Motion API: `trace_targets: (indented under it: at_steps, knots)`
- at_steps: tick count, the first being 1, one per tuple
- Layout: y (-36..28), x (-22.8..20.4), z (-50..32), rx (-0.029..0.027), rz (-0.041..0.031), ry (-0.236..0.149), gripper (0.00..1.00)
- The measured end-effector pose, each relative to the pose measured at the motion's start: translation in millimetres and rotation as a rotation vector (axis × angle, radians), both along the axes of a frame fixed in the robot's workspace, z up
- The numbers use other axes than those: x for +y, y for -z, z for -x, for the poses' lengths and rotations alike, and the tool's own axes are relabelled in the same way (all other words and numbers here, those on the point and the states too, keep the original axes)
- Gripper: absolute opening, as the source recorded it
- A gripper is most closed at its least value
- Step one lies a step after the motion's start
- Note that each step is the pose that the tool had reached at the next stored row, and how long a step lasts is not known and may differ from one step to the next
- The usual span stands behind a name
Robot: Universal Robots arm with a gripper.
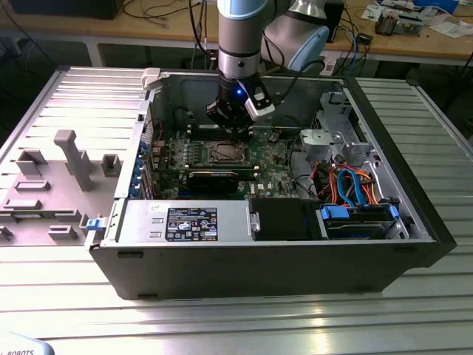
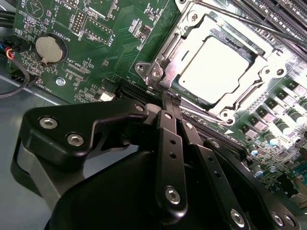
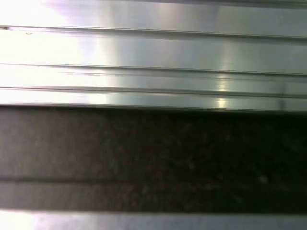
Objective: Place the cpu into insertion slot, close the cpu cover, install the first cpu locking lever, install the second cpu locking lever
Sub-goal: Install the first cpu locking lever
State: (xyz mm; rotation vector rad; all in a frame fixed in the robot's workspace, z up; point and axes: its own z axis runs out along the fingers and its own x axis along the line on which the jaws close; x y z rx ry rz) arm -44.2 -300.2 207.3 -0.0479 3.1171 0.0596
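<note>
Inside the open computer case, my gripper hangs just behind the insertion slot on the green motherboard. In the second wrist view the cpu lies flat in the slot, its pale grey top showing through the window of the cpu cover. The cover lies down around the cpu. My black fingers are pressed together, and the gripper tip sits at the socket's corner, by a silvery hooked piece. A thin locking lever rod runs along the socket's far side.
A coin battery and long memory slots flank the socket. A black expansion card, the power supply and a drive cage with coloured cables fill the case. A grey fixture tray lies at the exterior view's left.
</note>
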Motion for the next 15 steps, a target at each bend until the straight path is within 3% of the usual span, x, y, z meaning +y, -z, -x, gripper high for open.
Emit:
trace_targets:
  at_steps: [9, 15]
  knots:
    - [3.5, -0.2, -1.5, 0.0005, 0.0097, 0.000, 0.11]
    - [5.6, 0.3, -1.8, -0.0007, 0.0081, 0.000, 0.11]
